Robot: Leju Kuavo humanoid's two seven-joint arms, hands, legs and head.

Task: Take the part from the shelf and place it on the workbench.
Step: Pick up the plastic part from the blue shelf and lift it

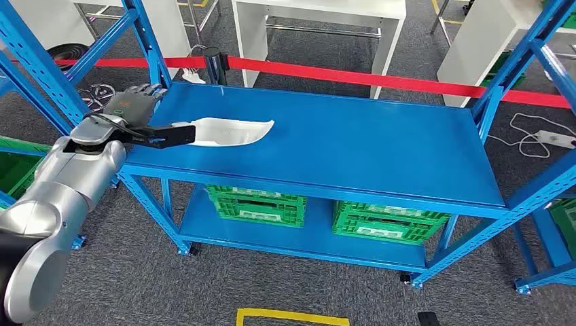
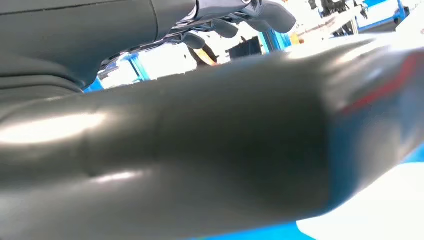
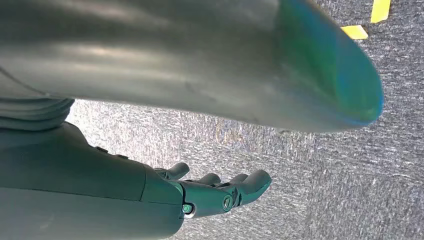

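Observation:
The white curved part (image 1: 231, 131) lies on the blue shelf top (image 1: 380, 142), towards its left end. My left hand (image 1: 132, 109) reaches in from the left at the part's left end. Its dark thumb (image 1: 170, 134) lies along the near side of that end, and its fingers (image 1: 146, 89) are spread further back, apart from the part. In the left wrist view the thumb (image 2: 200, 150) looms large, the fingers (image 2: 225, 27) stand away from it, and a patch of the white part (image 2: 380, 210) shows beyond. My right hand (image 3: 215, 192) hangs over grey carpet, fingers loosely apart and holding nothing.
Two green crates (image 1: 255, 204) (image 1: 387, 221) sit on the lower shelf. Blue rack uprights (image 1: 506, 75) flank the shelf on both sides. Red barrier tape (image 1: 380, 78) runs behind it, with white tables (image 1: 319, 13) beyond. A yellow floor marking (image 1: 292, 317) lies in front.

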